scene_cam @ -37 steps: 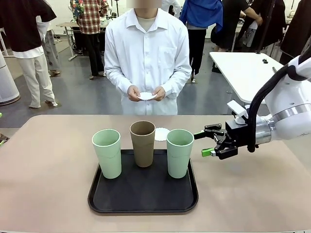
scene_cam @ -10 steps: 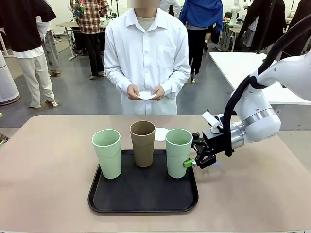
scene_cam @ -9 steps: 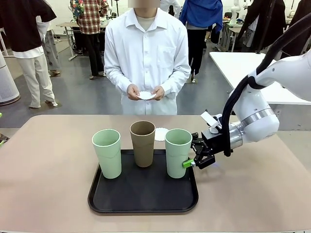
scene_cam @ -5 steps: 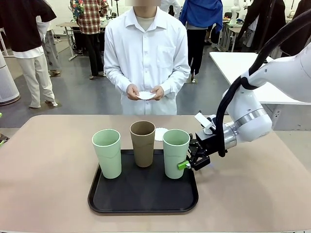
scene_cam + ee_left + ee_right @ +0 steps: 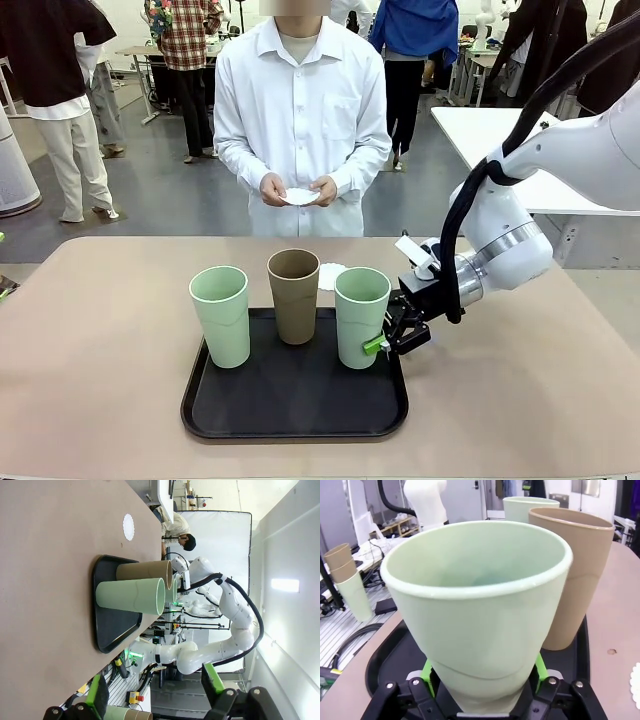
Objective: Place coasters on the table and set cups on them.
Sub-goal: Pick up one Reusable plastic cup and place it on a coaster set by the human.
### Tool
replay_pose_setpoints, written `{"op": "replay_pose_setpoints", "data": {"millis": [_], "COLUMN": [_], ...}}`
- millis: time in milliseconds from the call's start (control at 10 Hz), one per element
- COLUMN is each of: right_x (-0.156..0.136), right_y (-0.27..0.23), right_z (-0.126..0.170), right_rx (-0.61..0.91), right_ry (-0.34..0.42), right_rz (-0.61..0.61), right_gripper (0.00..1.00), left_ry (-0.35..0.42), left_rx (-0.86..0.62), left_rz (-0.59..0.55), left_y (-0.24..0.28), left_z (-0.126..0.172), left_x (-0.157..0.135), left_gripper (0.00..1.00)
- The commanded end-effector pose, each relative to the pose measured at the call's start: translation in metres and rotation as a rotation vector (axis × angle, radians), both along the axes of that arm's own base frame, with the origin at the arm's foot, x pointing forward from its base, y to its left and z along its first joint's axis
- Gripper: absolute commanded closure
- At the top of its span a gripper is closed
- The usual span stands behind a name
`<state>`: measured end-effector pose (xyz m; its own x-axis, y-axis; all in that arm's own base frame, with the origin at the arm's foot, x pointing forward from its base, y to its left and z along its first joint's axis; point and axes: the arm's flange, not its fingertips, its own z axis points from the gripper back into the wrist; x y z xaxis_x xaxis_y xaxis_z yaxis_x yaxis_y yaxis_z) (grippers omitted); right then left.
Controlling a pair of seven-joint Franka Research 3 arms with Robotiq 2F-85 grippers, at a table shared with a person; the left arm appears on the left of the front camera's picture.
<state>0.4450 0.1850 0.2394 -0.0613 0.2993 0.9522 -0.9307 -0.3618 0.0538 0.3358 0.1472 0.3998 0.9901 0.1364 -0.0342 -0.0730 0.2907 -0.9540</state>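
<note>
**Front view:** Within the last second the right gripper (image 5: 375, 342) has been carried in from the right, and its fingers have been closed low on the right-hand green cup (image 5: 361, 310). The cup has been nudged slightly toward the tan-brown cup (image 5: 293, 295) and still appears to stand on the black tray (image 5: 290, 405). The grasp is judged made and a lift is judged due. One coaster (image 5: 333, 275) lies on the tabletop (image 5: 520, 390) just behind the tray, and a second coaster (image 5: 300, 197) is held in the person's hands. Wide bare tabletop is left to the right, but the tray's raised lip must be cleared first.

**Left wrist view:** The left gripper (image 5: 155, 700) is seen with fingers spread and nothing between them, well apart from the tray.

**Right wrist view:** The green cup is pinched near its base between the green pads (image 5: 427, 672). The tan-brown cup stands just beside it with little room, so a straight rise is advised.
</note>
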Motion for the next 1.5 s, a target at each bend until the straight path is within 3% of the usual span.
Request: {"op": "replay_pose_setpoints", "data": {"millis": [0, 200, 300, 400, 500, 800, 1100, 1400], "right_x": [0.003, 0.003, 0.002, 0.002, 0.0, -0.013, -0.028, -0.05], "right_y": [0.004, 0.001, -0.001, -0.002, -0.005, -0.025, -0.041, -0.036], "right_z": [-0.004, -0.001, 0.001, 0.003, 0.008, 0.054, 0.129, 0.2], "right_rx": [-0.005, 0.007, 0.014, 0.016, 0.025, 0.047, 0.011, -0.001], "right_ry": [-0.026, -0.027, -0.027, -0.022, -0.008, 0.016, 0.017, -0.052], "right_rz": [0.051, 0.035, 0.027, 0.009, -0.01, -0.115, -0.184, -0.207], "right_gripper": [1.0, 1.0, 0.76, 0.76, 1.0, 1.0, 1.0, 1.0], "left_ry": [-0.007, -0.007, -0.007, -0.007, -0.007, -0.007, -0.007, -0.007], "left_rx": [-0.013, -0.013, -0.013, -0.013, -0.013, -0.013, -0.013, -0.013], "left_rz": [0.005, 0.005, 0.005, 0.005, 0.005, 0.005, 0.005, 0.005], "left_y": [0.001, 0.001, 0.001, 0.001, 0.001, 0.001, 0.001, 0.001], "left_z": [0.002, 0.002, 0.002, 0.002, 0.002, 0.002, 0.002, 0.002], "left_x": [-0.001, -0.001, -0.001, -0.001, -0.001, -0.001, -0.001, -0.001], "left_gripper": [0.0, 0.0, 0.0, 0.0, 0.0, 0.0, 0.0, 0.0]}}
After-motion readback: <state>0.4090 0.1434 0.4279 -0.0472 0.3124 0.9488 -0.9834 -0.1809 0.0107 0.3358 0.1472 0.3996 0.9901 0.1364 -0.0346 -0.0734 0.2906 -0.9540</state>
